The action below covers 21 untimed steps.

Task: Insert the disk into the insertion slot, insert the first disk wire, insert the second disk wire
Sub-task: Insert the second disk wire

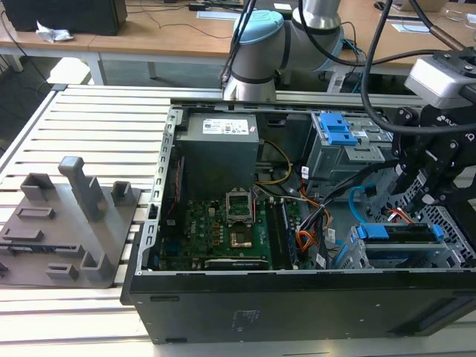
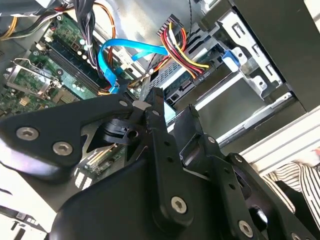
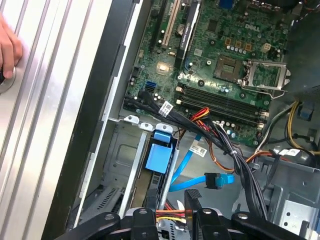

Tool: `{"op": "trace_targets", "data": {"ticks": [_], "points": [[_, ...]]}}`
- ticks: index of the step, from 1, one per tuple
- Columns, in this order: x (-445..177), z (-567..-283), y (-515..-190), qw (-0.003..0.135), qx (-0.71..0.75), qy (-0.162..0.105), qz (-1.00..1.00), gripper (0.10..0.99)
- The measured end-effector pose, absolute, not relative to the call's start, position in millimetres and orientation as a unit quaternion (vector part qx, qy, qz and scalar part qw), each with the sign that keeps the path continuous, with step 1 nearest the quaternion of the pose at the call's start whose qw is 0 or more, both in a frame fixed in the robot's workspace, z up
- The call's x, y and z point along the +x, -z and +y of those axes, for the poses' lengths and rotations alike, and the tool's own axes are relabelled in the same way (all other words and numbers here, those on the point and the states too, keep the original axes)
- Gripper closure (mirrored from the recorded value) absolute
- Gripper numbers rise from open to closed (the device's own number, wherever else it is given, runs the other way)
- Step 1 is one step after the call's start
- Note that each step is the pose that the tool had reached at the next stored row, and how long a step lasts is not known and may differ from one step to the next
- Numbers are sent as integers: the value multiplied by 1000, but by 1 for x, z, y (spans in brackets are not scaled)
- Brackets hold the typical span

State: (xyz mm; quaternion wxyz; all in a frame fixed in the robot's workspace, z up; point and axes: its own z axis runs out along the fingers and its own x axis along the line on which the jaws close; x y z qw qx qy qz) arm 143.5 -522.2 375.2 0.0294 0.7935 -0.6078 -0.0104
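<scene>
Already seated: the disk (image 1: 398,233) sits in the insertion slot (image 1: 455,227), at the case's near corner on the exterior view's right. Just above it hangs the gripper (image 1: 420,186); it is part open. Thin red arc of the first disk wire (image 1: 399,216) lies between gripper and disk. In the first wrist view the second disk wire (image 3: 182,170) loops beside the disk, plug loose.
</scene>
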Motion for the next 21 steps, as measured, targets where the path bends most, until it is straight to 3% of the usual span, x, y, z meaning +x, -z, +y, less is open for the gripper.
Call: {"op": "trace_targets", "data": {"ticks": [8,17,21], "points": [[129,-522,-375,29,797,10,-603,725],[124,-497,-373,31,812,9,-583,725],[118,-488,-368,38,812,3,-583,725]]}}
